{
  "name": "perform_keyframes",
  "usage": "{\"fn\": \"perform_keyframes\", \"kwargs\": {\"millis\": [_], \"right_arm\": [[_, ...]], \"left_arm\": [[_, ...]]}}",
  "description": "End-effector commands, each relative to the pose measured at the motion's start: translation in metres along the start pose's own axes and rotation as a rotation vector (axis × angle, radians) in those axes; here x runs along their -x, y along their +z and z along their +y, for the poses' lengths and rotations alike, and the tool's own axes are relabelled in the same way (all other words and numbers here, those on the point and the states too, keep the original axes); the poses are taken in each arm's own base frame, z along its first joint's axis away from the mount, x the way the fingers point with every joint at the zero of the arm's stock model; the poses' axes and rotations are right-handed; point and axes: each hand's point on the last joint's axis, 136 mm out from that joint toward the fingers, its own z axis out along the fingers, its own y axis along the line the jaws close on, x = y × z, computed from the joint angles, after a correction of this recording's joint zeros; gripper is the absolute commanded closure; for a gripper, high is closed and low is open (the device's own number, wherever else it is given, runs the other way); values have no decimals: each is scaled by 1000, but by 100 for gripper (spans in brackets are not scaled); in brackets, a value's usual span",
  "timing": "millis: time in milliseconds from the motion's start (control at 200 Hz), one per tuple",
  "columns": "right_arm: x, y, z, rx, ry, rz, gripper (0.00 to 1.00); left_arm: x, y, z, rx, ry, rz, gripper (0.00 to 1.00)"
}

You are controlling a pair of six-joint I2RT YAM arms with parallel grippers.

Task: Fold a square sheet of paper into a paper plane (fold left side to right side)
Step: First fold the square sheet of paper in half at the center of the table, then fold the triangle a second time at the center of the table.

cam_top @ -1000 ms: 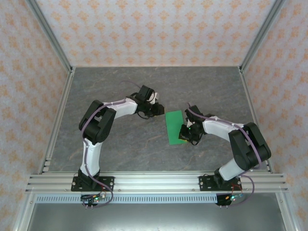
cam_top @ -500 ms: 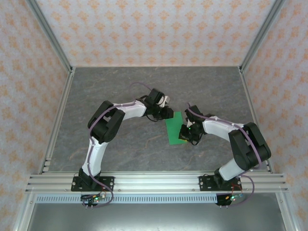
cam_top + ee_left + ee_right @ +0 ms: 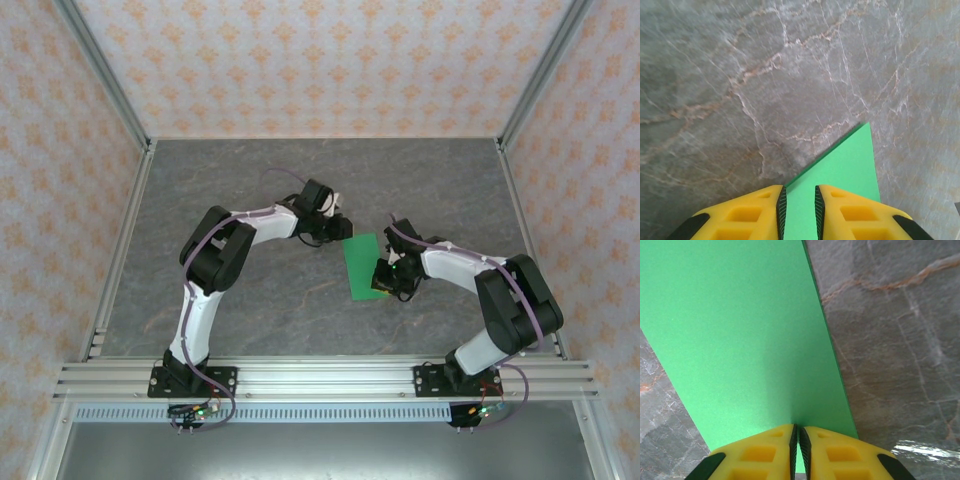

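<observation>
The square sheet of paper (image 3: 360, 262) lies on the table as a narrow bright green rectangle between the two arms. My left gripper (image 3: 345, 230) hovers over its far left corner. In the left wrist view the left gripper (image 3: 799, 200) is open by a narrow gap, with the green sheet (image 3: 840, 170) lying flat below it. My right gripper (image 3: 383, 280) rests on the sheet's near right part. In the right wrist view the right gripper (image 3: 799, 432) is shut, tips down on the green sheet (image 3: 740, 340), whose open edge runs along the right.
The grey marbled tabletop (image 3: 250, 180) spreads on all sides of the sheet. Aluminium frame rails (image 3: 320, 375) run along the near edge, and patterned walls close in the back and sides.
My left gripper has moved right, from beside the sheet to over its far left corner. The right arm and the sheet have stayed where they were.
</observation>
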Motion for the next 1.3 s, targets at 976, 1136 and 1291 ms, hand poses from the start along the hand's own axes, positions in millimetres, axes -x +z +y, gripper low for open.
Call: {"fn": "perform_keyframes", "kwargs": {"millis": [976,1136,1291], "right_arm": [[126,-42,46,271,-193,-246,38],[155,-28,48,248,-205,-279,34],[171,-15,47,226,-207,-267,34]], "left_arm": [[-48,-125,-33,-4,60,-234,45],[-57,-127,-31,3,53,-236,44],[-59,-134,-33,2,60,-243,42]]}}
